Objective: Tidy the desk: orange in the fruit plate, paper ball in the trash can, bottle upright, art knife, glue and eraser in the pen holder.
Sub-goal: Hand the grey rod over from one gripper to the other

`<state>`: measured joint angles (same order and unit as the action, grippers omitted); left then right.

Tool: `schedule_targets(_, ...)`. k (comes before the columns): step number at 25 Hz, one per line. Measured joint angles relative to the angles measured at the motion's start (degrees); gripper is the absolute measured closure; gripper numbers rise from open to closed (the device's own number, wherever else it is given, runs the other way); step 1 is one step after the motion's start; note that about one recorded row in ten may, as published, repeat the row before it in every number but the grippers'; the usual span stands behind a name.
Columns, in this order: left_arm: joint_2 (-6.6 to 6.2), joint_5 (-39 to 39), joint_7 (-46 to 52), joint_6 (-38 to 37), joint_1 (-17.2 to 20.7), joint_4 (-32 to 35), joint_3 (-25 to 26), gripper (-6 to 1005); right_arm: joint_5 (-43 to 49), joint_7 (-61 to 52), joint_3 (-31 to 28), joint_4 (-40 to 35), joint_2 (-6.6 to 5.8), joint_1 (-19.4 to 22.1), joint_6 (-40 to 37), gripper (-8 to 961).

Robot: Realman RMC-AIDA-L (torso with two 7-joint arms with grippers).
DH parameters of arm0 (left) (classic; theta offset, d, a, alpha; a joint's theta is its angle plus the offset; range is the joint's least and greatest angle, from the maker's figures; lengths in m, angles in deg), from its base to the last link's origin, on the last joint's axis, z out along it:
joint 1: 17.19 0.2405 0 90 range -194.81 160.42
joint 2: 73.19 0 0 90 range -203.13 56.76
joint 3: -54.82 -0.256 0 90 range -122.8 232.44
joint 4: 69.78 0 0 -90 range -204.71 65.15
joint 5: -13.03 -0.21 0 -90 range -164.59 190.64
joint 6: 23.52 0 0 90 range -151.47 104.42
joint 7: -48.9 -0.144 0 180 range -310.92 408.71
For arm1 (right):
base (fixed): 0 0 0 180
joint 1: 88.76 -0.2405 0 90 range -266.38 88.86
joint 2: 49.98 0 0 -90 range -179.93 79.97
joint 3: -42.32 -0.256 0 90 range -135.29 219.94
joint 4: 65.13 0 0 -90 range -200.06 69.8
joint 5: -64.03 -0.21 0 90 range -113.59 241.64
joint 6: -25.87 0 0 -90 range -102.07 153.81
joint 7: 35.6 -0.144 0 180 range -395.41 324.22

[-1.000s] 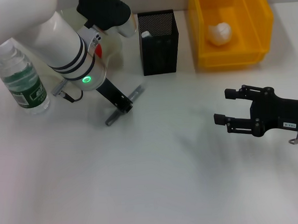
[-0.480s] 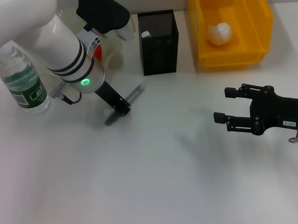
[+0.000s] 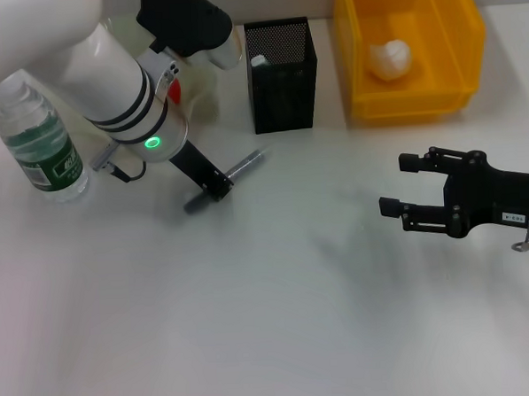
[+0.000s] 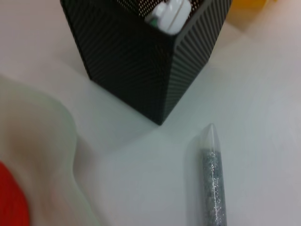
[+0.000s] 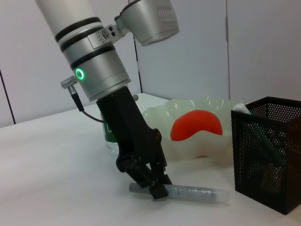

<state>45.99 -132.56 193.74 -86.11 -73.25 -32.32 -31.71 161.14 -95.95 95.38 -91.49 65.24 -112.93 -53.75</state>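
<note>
The left gripper (image 3: 218,184) is clamped around the glue stick (image 3: 245,166) low on the surface, just beside the pen holder (image 3: 280,73). It should lift clear of the rim, tilting it upright. The right gripper (image 3: 395,188) hovers open, holding nothing.

White desk (image 3: 253,323), upright bottle (image 3: 40,143), pen holder (image 3: 280,73), yellow bin (image 3: 410,102), glue (image 3: 228,176)

Bright, even overhead light washes the white desk (image 3: 271,322) almost flat, leaving only faint soft shadows beside the pen holder (image 3: 280,75) and under the right gripper (image 3: 399,189). In the left wrist view the near fruit plate (image 4: 37,155) is a soft blur, and the glitter glue tube (image 4: 211,183) is slightly out of focus. The right wrist view is crisp, with mild glare on the left arm's casing (image 5: 94,52).
</note>
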Motion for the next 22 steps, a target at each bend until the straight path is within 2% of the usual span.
schedule_targets(6, -0.11, 0.6, -1.0, -1.8, 1.6, 4.6, 1.0, 844, -0.4, -0.5, -0.9, 0.0, 0.0, 0.0, -0.1, 328)
schedule_targets(10, -0.53, 5.2, -6.2, -6.3, 5.7, 11.1, 5.6, 843, -0.4, -3.5, -3.0, -0.3, -0.36, -0.1, -2.1, 331)
schedule_targets(13, -0.62, 8.7, -11.0, -9.4, 8.1, 13.2, 10.3, 843, -0.4, -7.2, -3.8, -1.4, -0.96, -0.1, -4.6, 333)
schedule_targets(14, -0.62, 8.7, -11.0, -9.4, 8.1, 13.2, 10.3, 843, -0.4, -8.4, -4.1, -1.9, -1.1, -0.1, -5.6, 334)
schedule_targets(15, -0.62, 11.3, -14.9, -11.8, 9.6, 13.4, 14.9, 843, -0.4, -9.6, -4.5, -2.3, -1.24, -0.1, -6.7, 335)
schedule_targets(18, -0.64, 13.5, -17.6, -13.3, 10.5, 13.2, 17.6, 844, -0.3, -12.2, -6.1, -3.1, -1.63, 0.1, -9.6, 337)
schedule_targets(19, -0.86, 21.4, -25.5, -17.8, 13.1, 11.7, 24.6, 845, -0.3, -12.8, -6.7, -3.1, -1.79, 0.1, -10.5, 338)
schedule_targets(22, -1.03, 27.6, -31.4, -21.1, 14.8, 9.3, 29.1, 847, -0.3, -14.7, -8.1, -3.2, -2.37, 0.0, -13.5, 340)
